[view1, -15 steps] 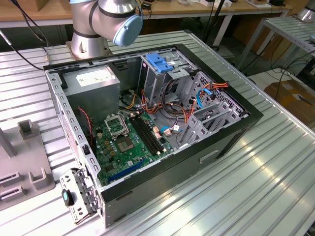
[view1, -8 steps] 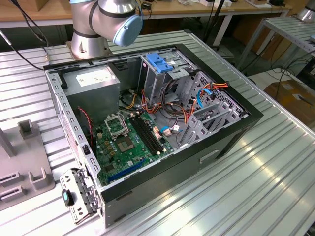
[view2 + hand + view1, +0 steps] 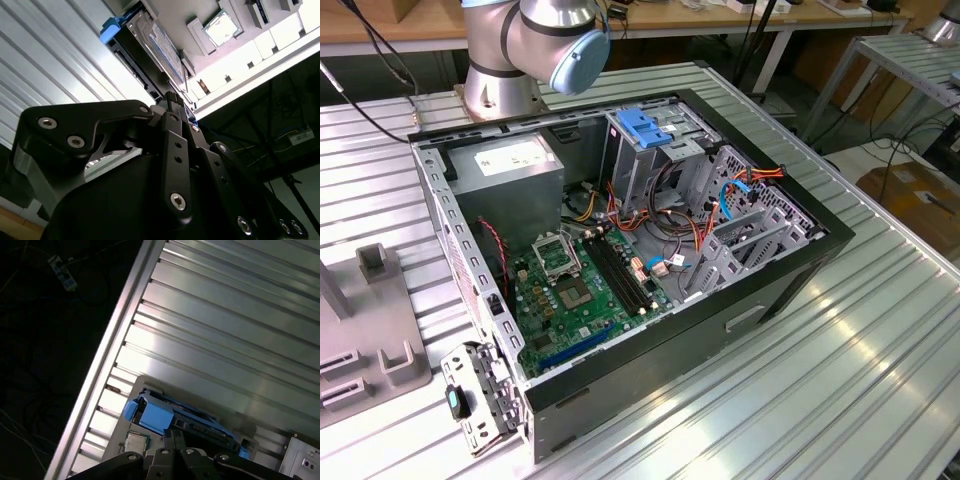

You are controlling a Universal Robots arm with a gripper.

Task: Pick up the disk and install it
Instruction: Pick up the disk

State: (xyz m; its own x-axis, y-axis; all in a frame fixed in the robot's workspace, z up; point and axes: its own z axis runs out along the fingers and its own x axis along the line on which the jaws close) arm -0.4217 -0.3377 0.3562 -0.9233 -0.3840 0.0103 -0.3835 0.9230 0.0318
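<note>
The disk (image 3: 162,47) is a flat metal drive with a blue-and-white label and blue plastic side rails. It stands on edge in a grey holder on the ribbed metal table. In the first wrist view the disk (image 3: 152,415) shows its blue rail and dark connector edge. My gripper (image 3: 175,100) hovers shut, well above the disk. In the first wrist view the gripper (image 3: 175,439) sits directly over the disk's edge. It does not grip the disk.
An open computer case (image 3: 790,290) lies on the table, with a drive cage and blue latch (image 3: 645,128) and a grey power supply box (image 3: 510,165) inside. A grey fixture (image 3: 370,335) sits at the exterior view's left. A processor chip (image 3: 220,27) rests beside the disk.
</note>
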